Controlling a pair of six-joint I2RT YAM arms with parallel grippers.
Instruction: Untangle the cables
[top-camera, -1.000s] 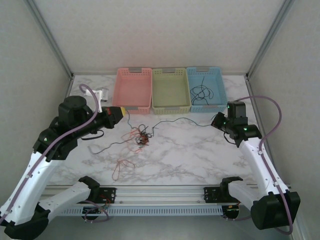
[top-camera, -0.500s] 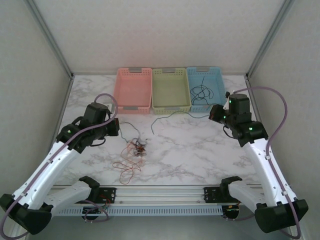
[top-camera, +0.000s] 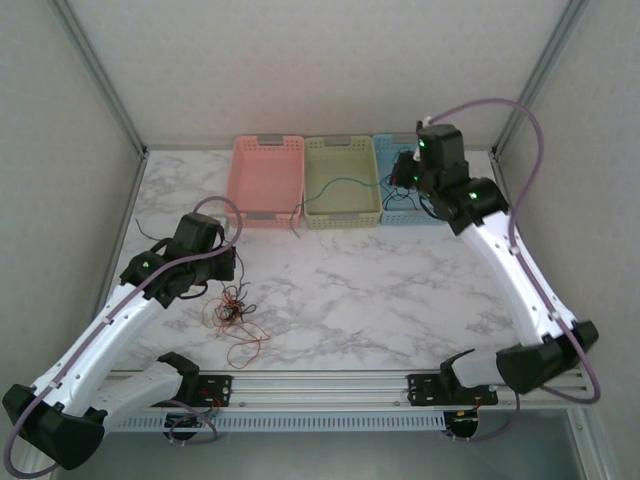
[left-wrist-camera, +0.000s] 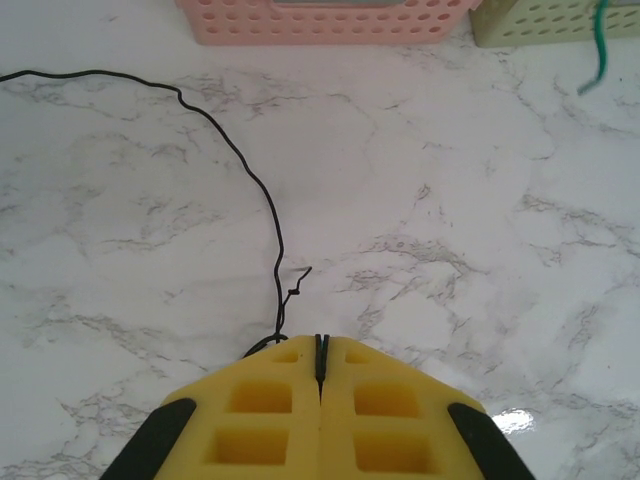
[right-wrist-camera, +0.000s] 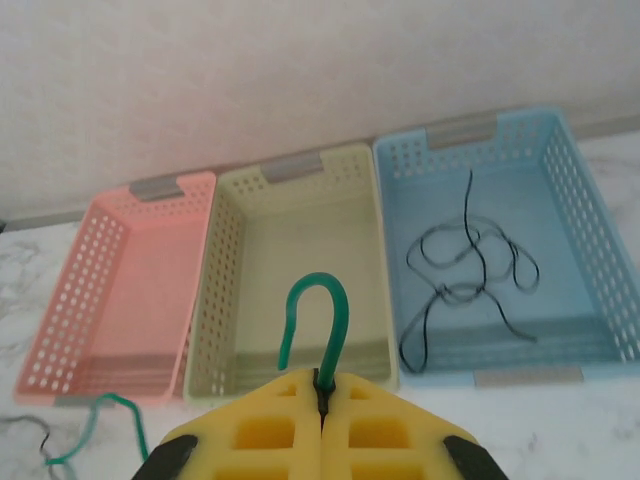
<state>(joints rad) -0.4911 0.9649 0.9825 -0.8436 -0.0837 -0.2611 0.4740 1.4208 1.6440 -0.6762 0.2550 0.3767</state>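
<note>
We record:
- bench (top-camera: 380, 290): white marble, grey veining.
- pink basket (top-camera: 266, 180), pale yellow-green basket (top-camera: 340, 160) and light blue basket (right-wrist-camera: 585, 230): all dotted with holes, grey handles.
- green cable (right-wrist-camera: 318, 281), black cable (left-wrist-camera: 270, 200), orange-red tangle (top-camera: 232, 308) with dark strands.
- left hand (left-wrist-camera: 320, 345) and right hand (right-wrist-camera: 322, 378): yellow, black-edged.
- arms (top-camera: 100, 340): white, black joints.
- hoses (top-camera: 530, 130): lavender.
</note>
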